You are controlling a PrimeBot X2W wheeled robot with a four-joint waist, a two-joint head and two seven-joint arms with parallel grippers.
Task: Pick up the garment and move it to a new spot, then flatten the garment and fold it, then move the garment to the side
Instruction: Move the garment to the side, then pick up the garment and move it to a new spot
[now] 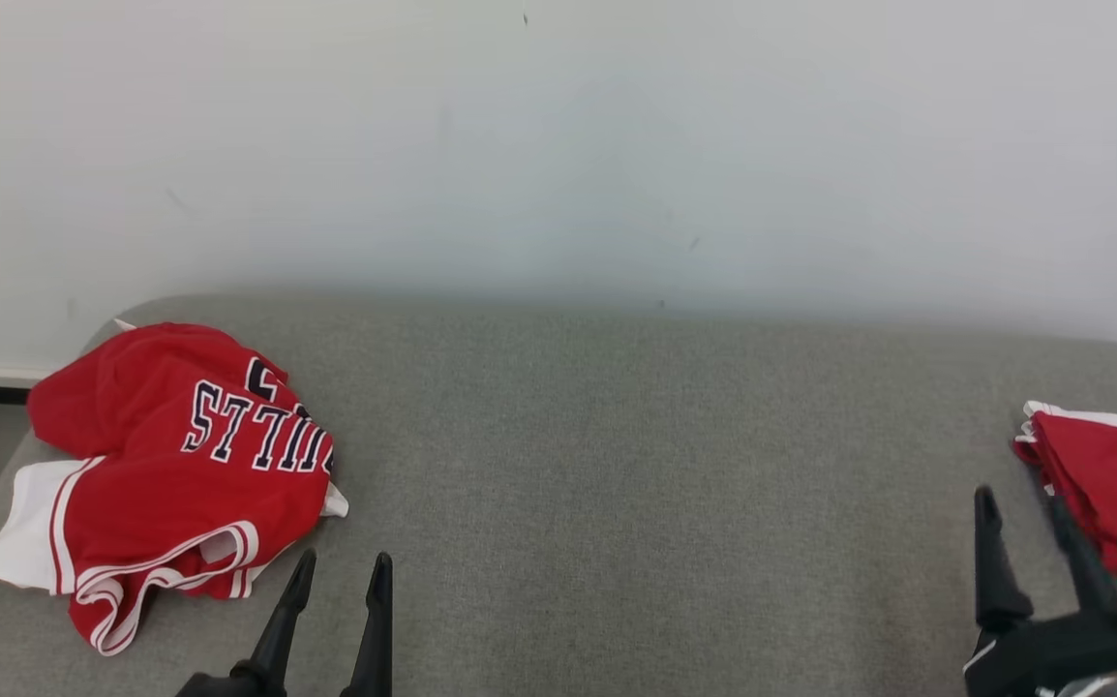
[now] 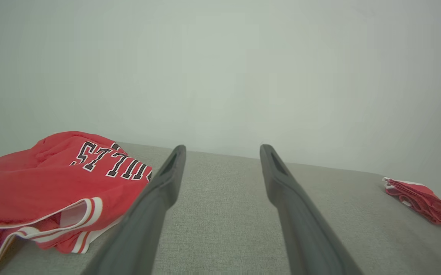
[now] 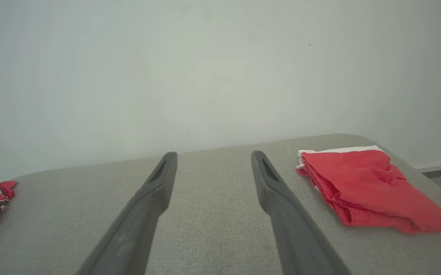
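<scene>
A grey fabric surface [image 1: 617, 484] carries a crumpled red jersey [image 1: 181, 465] at its left end, lettering "ULLS" upside down, long axis running far-to-near. A folded red garment [image 1: 1110, 474] lies far right. The left gripper [image 1: 345, 561] and the right gripper [image 1: 1021, 501] gape, empty.

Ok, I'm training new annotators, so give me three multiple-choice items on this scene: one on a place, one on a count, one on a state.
1. Where does the crumpled jersey lie?
A) at the robot's left on the grey surface
B) in the centre
C) on the floor

2. How many red garments lie there?
A) one
B) two
C) four

3. How does the left claw stand?
A) shut on the jersey
B) open, holding nothing
C) shut, empty

Key:
A, it lies beside the left claw.
B, the jersey plus the folded garment at the right.
B, its fingers stand apart over bare fabric.
</scene>
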